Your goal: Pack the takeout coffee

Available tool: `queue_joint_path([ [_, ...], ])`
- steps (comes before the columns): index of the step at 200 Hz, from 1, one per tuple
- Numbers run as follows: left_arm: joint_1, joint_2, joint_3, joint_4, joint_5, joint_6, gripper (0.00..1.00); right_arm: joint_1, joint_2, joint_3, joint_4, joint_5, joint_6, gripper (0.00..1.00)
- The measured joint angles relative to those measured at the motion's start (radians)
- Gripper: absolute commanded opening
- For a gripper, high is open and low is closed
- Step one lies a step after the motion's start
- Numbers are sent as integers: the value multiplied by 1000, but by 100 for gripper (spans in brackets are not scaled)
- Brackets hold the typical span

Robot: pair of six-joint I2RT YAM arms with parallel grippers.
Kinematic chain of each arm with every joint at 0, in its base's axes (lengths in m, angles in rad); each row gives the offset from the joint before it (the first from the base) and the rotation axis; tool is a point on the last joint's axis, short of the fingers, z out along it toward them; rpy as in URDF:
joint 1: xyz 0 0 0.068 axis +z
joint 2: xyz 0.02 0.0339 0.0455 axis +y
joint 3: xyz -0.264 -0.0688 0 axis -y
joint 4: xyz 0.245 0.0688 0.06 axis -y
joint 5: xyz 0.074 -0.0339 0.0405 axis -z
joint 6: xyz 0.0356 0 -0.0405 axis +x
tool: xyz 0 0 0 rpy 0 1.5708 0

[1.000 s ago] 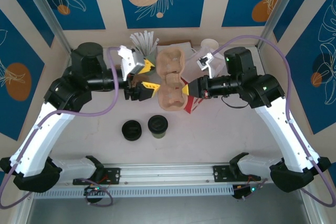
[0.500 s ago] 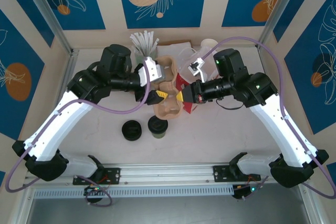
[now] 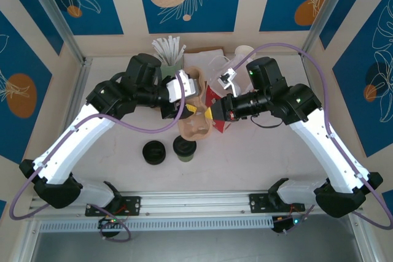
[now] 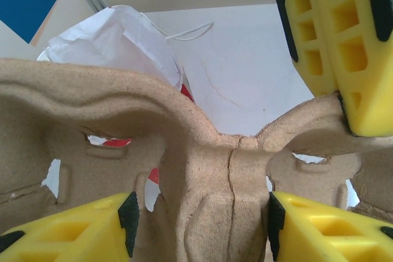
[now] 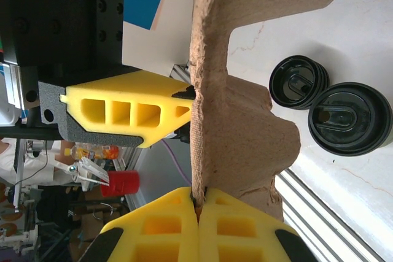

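Observation:
The takeout coffee (image 3: 184, 147), a short dark cup with a black lid, stands on the table in front of both grippers; its lid (image 5: 350, 118) also appears in the right wrist view. A brown pulp cup carrier (image 3: 195, 121) hangs above the table, roughly level, open side up. My right gripper (image 3: 212, 112) is shut on the carrier's rim (image 5: 198, 196). My left gripper (image 3: 184, 110) straddles the carrier's cracked centre ridge (image 4: 199, 213). The right pad (image 4: 274, 219) touches the ridge, and a gap shows at the left pad (image 4: 128, 219). A red-and-white bag (image 3: 222, 124) sits mostly hidden behind the carrier.
A stack of loose black lids (image 3: 154, 151) lies left of the coffee. At the back stand a holder of white straws (image 3: 167, 48), crumpled white paper (image 4: 123, 41) and stacked cream cups (image 3: 244, 53). A metal rail (image 3: 196, 204) runs along the front edge.
My left arm swung right onto the carrier and its jaws narrowed about the centre ridge. The right gripper drew the carrier slightly left.

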Motion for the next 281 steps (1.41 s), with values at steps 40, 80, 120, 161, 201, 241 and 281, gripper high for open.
queue_joint_path([
  [40, -1, 6, 0, -1, -2, 2, 51, 0, 5, 0, 0, 4, 3, 0],
  [80, -5, 11, 0, -5, -2, 7, 46, 0, 5, 0, 0, 16, 7, 0],
  [120, -6, 11, 0, -7, -2, 8, 57, 0, 5, 0, 0, 22, 7, 0],
  [161, -6, 11, -6, -8, -5, 11, 55, 0, 5, 0, 0, 22, 7, 0],
  [201, -10, 11, -6, -8, -18, 18, 46, 0, 5, 0, 0, 23, 7, 1],
  [241, -12, 11, -6, -8, -21, 23, 44, 0, 5, 0, 0, 26, 9, 12],
  [281, -13, 11, -15, 6, -35, 22, 37, -14, -9, 0, 0, 46, 14, 33],
])
